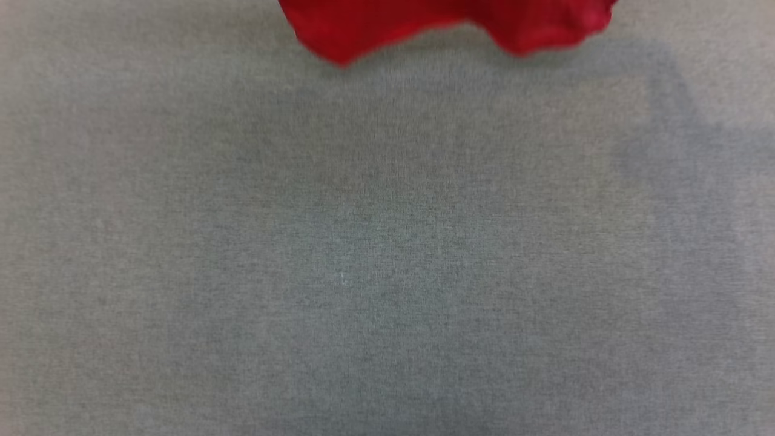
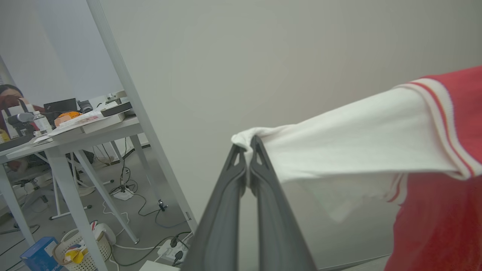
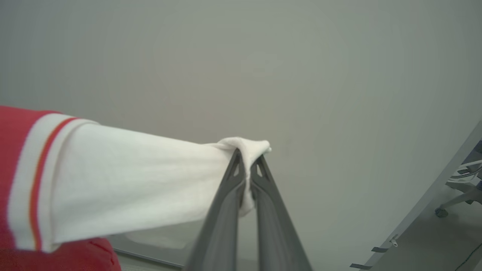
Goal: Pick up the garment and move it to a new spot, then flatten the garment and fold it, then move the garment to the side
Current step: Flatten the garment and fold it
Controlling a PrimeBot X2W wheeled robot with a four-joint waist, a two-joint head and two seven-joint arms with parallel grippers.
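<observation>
The garment is a red shirt with white sleeves and red-and-white striped trim. Its red lower hem (image 1: 448,24) hangs into the top of the head view, above the grey table (image 1: 387,254). In the left wrist view my left gripper (image 2: 247,145) is shut on the end of one white sleeve (image 2: 350,139), which stretches taut to the right toward the red body (image 2: 437,226). In the right wrist view my right gripper (image 3: 246,156) is shut on the end of the other white sleeve (image 3: 135,180), which runs left to the red body (image 3: 15,128). The lettering is hidden.
A pale wall (image 2: 241,56) stands behind both grippers. At the left of the left wrist view are a white post (image 2: 124,98), a cluttered desk (image 2: 71,131) with a person (image 2: 11,98) behind it, floor cables and a basket (image 2: 81,250). A chair base (image 3: 459,195) shows at far right.
</observation>
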